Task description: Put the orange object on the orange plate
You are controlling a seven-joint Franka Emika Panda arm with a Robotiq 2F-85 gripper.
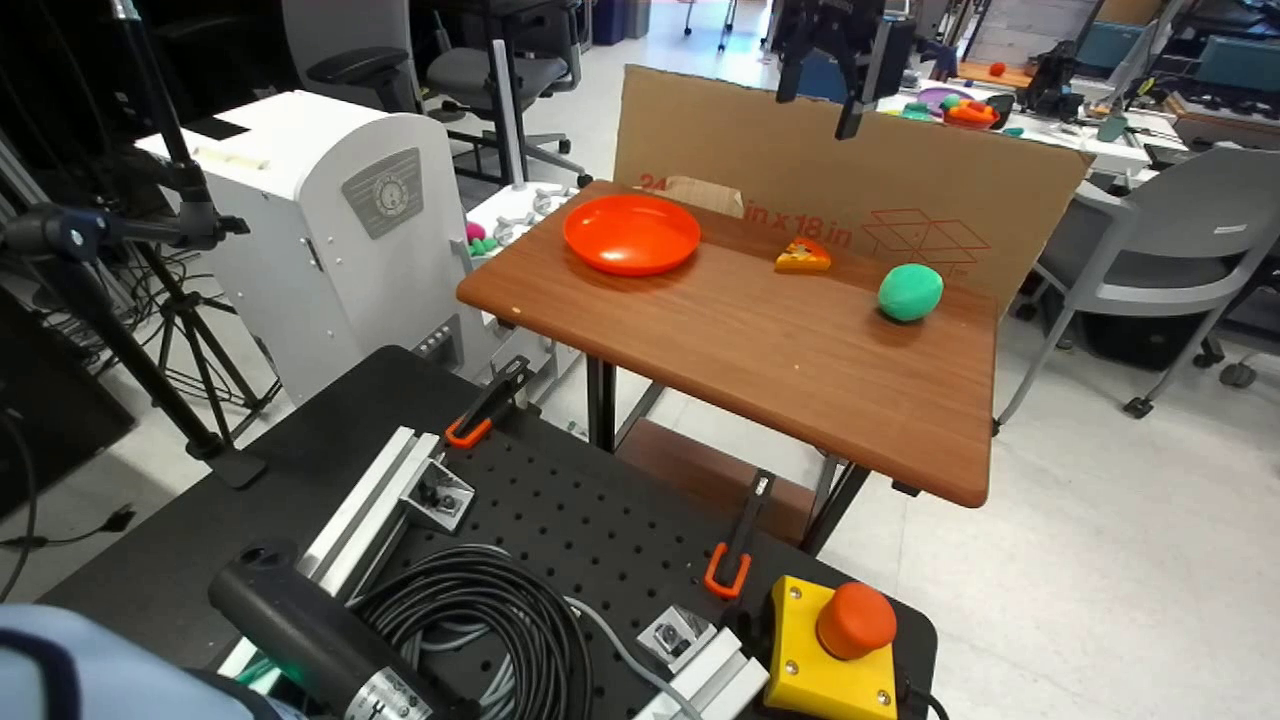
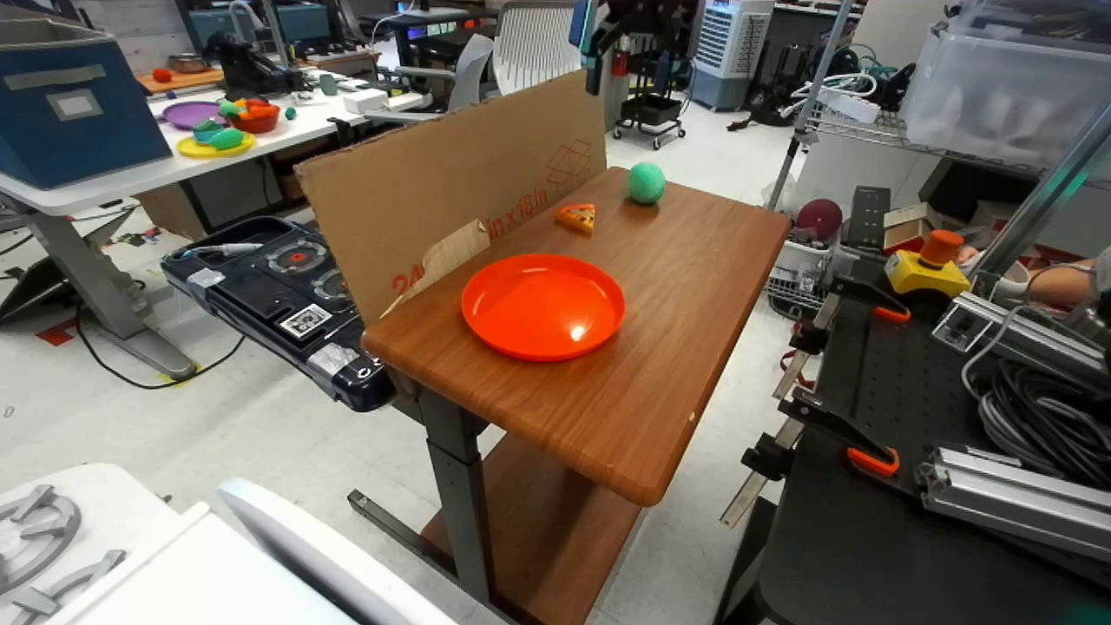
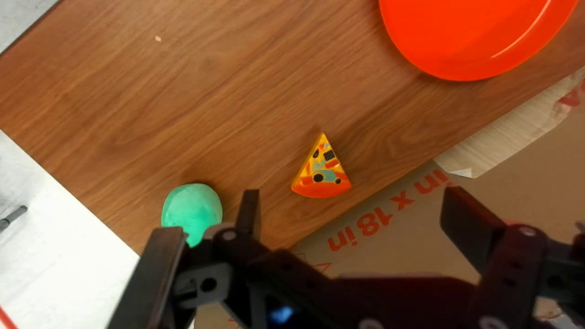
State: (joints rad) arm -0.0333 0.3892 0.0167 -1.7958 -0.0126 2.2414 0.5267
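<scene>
A toy pizza slice (image 1: pixel 803 257), yellow and orange with dark spots, lies flat on the brown table near the cardboard. It also shows in an exterior view (image 2: pixel 577 218) and in the wrist view (image 3: pixel 322 172). A round orange plate (image 1: pixel 632 235) stands bare at one end of the table. It shows whole in an exterior view (image 2: pixel 542 304) and partly in the wrist view (image 3: pixel 475 34). My gripper (image 1: pixel 818 110) is open and empty, well above the table. In the wrist view its fingers (image 3: pixel 351 193) are wide apart, with the slice beyond them and not touched.
A green round object (image 1: pixel 910 292) sits on the table (image 1: pixel 790 365) near the slice. A cardboard sheet (image 2: pixel 434 187) stands upright along the table's far edge. A black pegboard bench (image 1: pixel 600 520) with clamps, coiled cable and a yellow-and-red stop button (image 1: pixel 835 650) is near the table.
</scene>
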